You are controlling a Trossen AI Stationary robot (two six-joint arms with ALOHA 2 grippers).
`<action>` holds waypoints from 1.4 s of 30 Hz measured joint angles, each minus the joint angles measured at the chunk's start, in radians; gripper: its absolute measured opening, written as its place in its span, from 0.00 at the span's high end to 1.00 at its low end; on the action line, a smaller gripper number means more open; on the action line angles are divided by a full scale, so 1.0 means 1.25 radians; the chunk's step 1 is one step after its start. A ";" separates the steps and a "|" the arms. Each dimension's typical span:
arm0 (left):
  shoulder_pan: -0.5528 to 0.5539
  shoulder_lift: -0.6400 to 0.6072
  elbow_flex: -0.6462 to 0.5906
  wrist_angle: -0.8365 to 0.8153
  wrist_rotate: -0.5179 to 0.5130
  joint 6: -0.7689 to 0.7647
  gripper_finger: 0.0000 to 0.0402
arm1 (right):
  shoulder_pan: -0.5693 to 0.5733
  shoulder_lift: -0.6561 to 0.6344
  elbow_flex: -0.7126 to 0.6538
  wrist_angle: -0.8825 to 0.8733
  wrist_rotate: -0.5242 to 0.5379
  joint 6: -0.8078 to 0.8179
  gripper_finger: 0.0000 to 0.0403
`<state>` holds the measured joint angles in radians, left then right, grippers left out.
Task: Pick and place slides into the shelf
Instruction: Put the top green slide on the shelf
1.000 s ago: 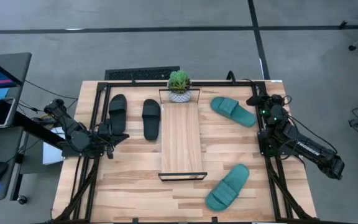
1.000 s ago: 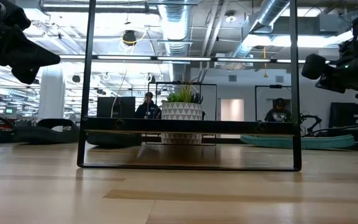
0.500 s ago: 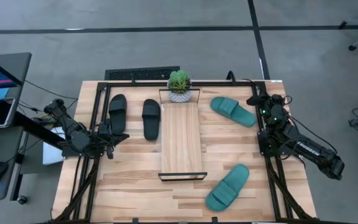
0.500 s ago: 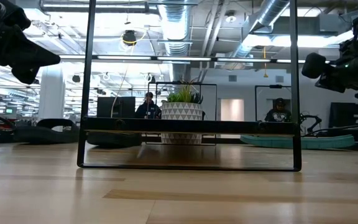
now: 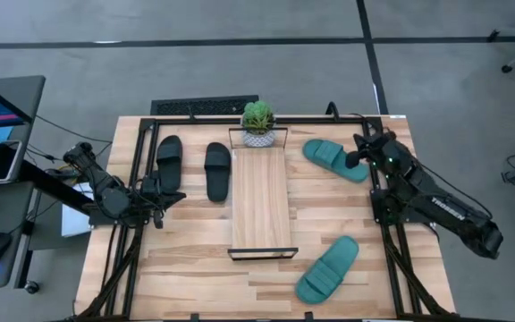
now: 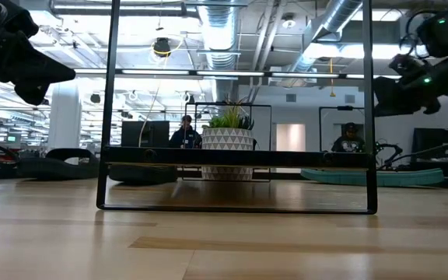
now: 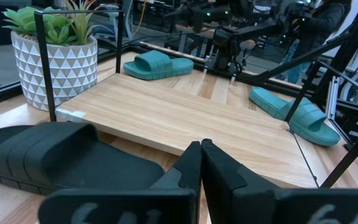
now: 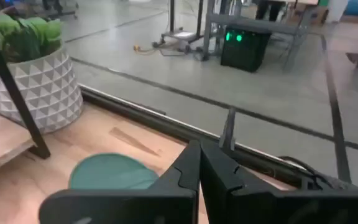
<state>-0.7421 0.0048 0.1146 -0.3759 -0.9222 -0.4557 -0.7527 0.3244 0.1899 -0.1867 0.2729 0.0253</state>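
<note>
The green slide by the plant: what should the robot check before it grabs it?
1. Right gripper near the far green slide: ok, it is above the slide's outer end.
2. Right fingers open enough to grab: not ok, they are shut.
3. Slide free to lift: ok, nothing lies on it.
4. Shelf has room: ok, its board is bare.
5. Plant out of the way: ok, it stands at the shelf's far end, apart from the slide.
6. Left gripper clear of the path: ok, it waits beside the black slides.

Left hand [image 5: 160, 213] closed, raised; right hand [image 5: 352, 161] closed, raised.
</note>
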 joint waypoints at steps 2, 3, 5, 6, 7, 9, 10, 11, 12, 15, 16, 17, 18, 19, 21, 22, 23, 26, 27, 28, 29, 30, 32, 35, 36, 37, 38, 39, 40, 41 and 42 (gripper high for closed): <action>0.000 0.000 0.000 0.000 0.000 0.000 1.00 | -0.009 0.042 0.013 -0.001 -0.049 0.003 1.00; 0.000 0.000 0.000 0.000 0.000 0.000 1.00 | -0.013 0.064 0.020 -0.002 -0.087 0.018 0.99; 0.000 0.000 0.000 0.000 0.000 0.000 1.00 | -0.024 0.120 0.036 -0.015 -0.168 0.070 0.98; 0.000 0.000 0.000 0.000 0.000 0.000 1.00 | -0.028 0.145 0.043 -0.038 -0.206 0.096 0.97; 0.000 0.000 0.000 0.000 0.000 0.000 1.00 | -0.030 0.168 0.050 -0.064 -0.238 0.115 0.96; 0.000 0.000 0.000 0.000 0.000 0.000 1.00 | -0.026 0.212 0.076 -0.095 -0.275 0.134 0.94; 0.000 0.000 0.000 0.000 0.000 0.000 1.00 | -0.023 0.231 0.088 -0.100 -0.279 0.142 0.93; 0.000 0.000 0.000 0.000 0.000 0.000 1.00 | -0.019 0.254 0.100 -0.111 -0.279 0.150 0.92; 0.000 0.000 0.000 0.000 0.000 0.000 1.00 | -0.016 0.275 0.116 -0.124 -0.277 0.155 0.91; 0.000 0.000 0.000 0.000 0.000 0.000 1.00 | -0.009 0.328 0.174 -0.172 -0.262 0.156 0.88; 0.000 0.000 0.000 0.000 0.000 0.000 1.00 | -0.009 0.344 0.197 -0.186 -0.259 0.155 0.88; 0.000 0.000 0.000 0.000 0.000 0.000 1.00 | -0.010 0.357 0.217 -0.207 -0.259 0.156 0.87; 0.000 0.000 0.000 0.000 0.001 0.000 1.00 | -0.012 0.371 0.238 -0.231 -0.258 0.156 0.87; 0.000 0.000 0.000 0.000 0.001 0.000 1.00 | -0.012 0.385 0.258 -0.249 -0.258 0.156 0.87; 0.000 0.000 0.000 0.000 0.001 0.000 1.00 | -0.012 0.404 0.297 -0.285 -0.257 0.168 0.87; 0.000 0.000 0.000 0.000 0.001 0.000 1.00 | -0.012 0.414 0.316 -0.300 -0.258 0.176 0.87; 0.000 0.000 0.000 0.000 0.001 0.000 1.00 | -0.012 0.422 0.330 -0.321 -0.259 0.189 0.87; 0.000 0.000 0.000 0.000 0.001 0.000 1.00 | -0.012 0.443 0.371 -0.390 -0.260 0.223 0.87; 0.000 0.000 0.000 0.000 0.001 0.000 1.00 | -0.012 0.449 0.384 -0.415 -0.261 0.230 0.87; 0.000 0.000 0.000 0.000 0.001 0.000 1.00 | -0.012 0.457 0.394 -0.443 -0.263 0.231 0.87; 0.000 0.000 0.000 0.000 0.001 0.000 1.00 | -0.012 0.464 0.403 -0.472 -0.263 0.231 0.87; 0.000 0.000 0.000 0.000 0.001 0.000 1.00 | -0.012 0.469 0.411 -0.499 -0.263 0.231 0.87; 0.000 0.000 0.000 0.000 0.001 0.000 1.00 | -0.008 0.479 0.425 -0.535 -0.270 0.231 0.87; 0.000 0.000 0.000 0.000 0.001 0.000 1.00 | 0.001 0.488 0.428 -0.565 -0.282 0.233 0.87; 0.000 0.000 0.000 0.000 0.001 0.000 1.00 | 0.006 0.490 0.429 -0.564 -0.283 0.236 0.87; 0.000 0.000 0.000 0.000 0.000 0.000 1.00 | 0.011 0.490 0.429 -0.563 -0.283 0.243 0.87; 0.000 0.000 0.000 0.000 0.000 0.000 1.00 | 0.015 0.490 0.429 -0.561 -0.283 0.251 0.87; 0.000 0.000 0.000 0.000 0.000 0.000 1.00 | 0.019 0.490 0.429 -0.559 -0.283 0.253 0.87; 0.000 0.000 0.000 0.000 0.000 0.000 1.00 | 0.023 0.490 0.429 -0.557 -0.283 0.253 0.87; 0.000 0.000 0.000 0.000 0.000 0.000 1.00 | 0.027 0.490 0.429 -0.557 -0.283 0.255 0.87; 0.000 0.000 0.000 0.000 0.000 0.000 1.00 | 0.031 0.490 0.429 -0.557 -0.283 0.258 0.87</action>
<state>-0.7421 0.0048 0.1146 -0.3759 -0.9218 -0.4557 -0.7139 0.9371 0.7263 -0.8829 -0.0807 0.3476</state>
